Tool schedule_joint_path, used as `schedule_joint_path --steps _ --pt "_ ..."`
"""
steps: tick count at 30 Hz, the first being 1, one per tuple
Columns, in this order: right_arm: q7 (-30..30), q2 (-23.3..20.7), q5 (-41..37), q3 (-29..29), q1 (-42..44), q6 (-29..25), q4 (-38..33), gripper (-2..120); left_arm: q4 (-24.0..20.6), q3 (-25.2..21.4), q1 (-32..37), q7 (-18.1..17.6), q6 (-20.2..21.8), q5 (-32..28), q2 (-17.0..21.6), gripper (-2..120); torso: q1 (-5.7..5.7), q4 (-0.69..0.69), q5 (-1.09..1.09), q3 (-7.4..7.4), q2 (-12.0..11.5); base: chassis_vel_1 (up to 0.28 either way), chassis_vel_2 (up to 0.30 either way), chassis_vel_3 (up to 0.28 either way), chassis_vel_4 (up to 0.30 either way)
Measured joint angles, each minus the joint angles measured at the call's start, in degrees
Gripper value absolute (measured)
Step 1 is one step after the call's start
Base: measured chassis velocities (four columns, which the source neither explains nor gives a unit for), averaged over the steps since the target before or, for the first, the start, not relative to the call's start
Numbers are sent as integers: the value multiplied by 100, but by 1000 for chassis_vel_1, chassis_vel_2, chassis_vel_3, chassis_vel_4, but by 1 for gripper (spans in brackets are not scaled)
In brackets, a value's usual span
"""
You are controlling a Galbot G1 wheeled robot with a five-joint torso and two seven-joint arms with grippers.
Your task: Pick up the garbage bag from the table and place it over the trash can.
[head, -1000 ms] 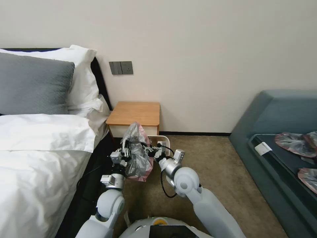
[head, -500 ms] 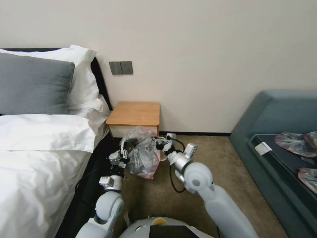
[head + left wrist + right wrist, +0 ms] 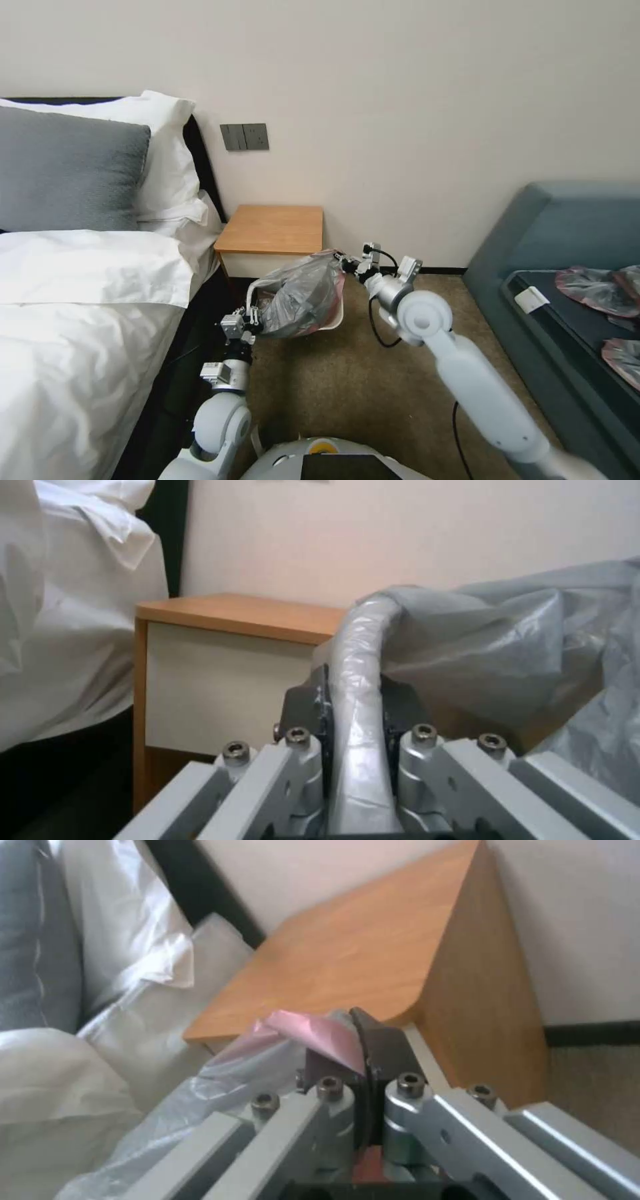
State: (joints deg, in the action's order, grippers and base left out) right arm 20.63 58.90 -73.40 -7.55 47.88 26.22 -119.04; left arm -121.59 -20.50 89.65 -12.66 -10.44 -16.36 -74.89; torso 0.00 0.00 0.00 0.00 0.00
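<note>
**Bag mouth stretched between two grippers, over the bin**

The crinkled translucent grey plastic garbage bag with a pink-red edge (image 3: 301, 293) is off the light-brown wooden tabletop (image 3: 273, 229) and hangs in front of the nightstand, low above the floor. Its long axis runs from the left gripper (image 3: 252, 312), near the bed side, up and across to the right gripper (image 3: 347, 261), near the wall. Each gripper is clamped on one end of the bag's edge: the left one pinches it over the trash can's rim, the right one holds the pink-red hem (image 3: 320, 1037).

The small cream-beige plastic trash can (image 3: 333, 319) sits just under the bag; I see part of its rim below the plastic, on the right arm's side. The coming move turns on this: the open mouth must go down around that rim.

The left arm is bent close to the body, the right arm reaches far forward.
</note>
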Motion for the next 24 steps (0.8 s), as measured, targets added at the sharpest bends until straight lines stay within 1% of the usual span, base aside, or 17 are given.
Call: schedule_joint_path --steps 1,2,7,8,10,11,12,13,14,16,17,18,19,20,21,22,24 --pt "0 0 0 0 0 0 0 0 0 0 0 0 0 0 0 9 0 0 0 0 0 0 0 0 0" --pt "15 -84 -194 -31 -10 52 46 0 -18 0 15 1 -5 -8 -6 9 0 0 1 0 0 0 0 0 0" --pt "48 -182 -603 -259 195 228 26 0 -69 -8 25 6 -7 -154 -7 9 0 -1 1 0 0 0 0 0 0" --pt "52 -207 -762 -369 281 372 0 3 -91 -22 24 5 -7 -231 -5 9 0 -1 0 0 0 0 0 0 0" --pt "72 -223 -836 -467 393 511 -43 12 -120 -44 16 3 0 -349 1 9 0 -1 1 0 0 0 0 0 0" --pt "72 -223 -836 -467 393 511 -43 12 -120 -44 16 3 0 -349 1 9 0 -1 1 0 0 0 0 0 0" --pt "130 -222 -865 -500 446 524 -83 18 -131 -52 7 3 12 -423 6 9 0 -1 1 0 0 0 0 0 0" --pt "163 -220 -887 -515 468 525 -107 20 -135 -57 3 3 17 -451 7 9 0 -1 0 0 0 0 0 0 0" --pt "234 -214 -952 -558 525 524 -179 27 -141 -68 -7 2 34 -509 9 9 0 0 0 0 0 0 0 0 0" --pt "255 -212 -977 -576 550 521 -212 28 -143 -72 -10 2 41 -525 9 9 0 0 0 0 0 0 0 0 0" --pt "280 -213 -1017 -618 614 514 -290 35 -144 -81 -19 2 61 -562 11 9 0 0 0 0 0 0 0 0 0" --pt "280 -213 -1017 -618 614 514 -290 35 -144 -81 -19 2 61 -562 11 9 0 0 0 0 0 0 0 0 0" --pt "294 -224 -1040 -669 708 492 -402 43 -143 -93 -29 2 87 -604 11 8 0 0 -1 0 0 0 0 0 0" --pt "299 -247 -1052 -715 821 450 -528 48 -144 -108 -37 2 104 -635 11 8 0 0 0 0 0 0 0 0 0" --pt "299 -247 -1052 -715 821 450 -528 48 -144 -108 -37 2 104 -635 11 8 0 0 0 0 0 0 0 0 0" --pt "299 -266 -1063 -775 965 419 -676 55 -144 -140 -48 2 134 -686 13 8 0 -1 -1 0 0 0 0 0 0" --pt "301 -265 -1063 -797 1028 409 -731 57 -144 -152 -50 2 146 -718 16 8 0 -1 -1 0 0 0 0 0 0"
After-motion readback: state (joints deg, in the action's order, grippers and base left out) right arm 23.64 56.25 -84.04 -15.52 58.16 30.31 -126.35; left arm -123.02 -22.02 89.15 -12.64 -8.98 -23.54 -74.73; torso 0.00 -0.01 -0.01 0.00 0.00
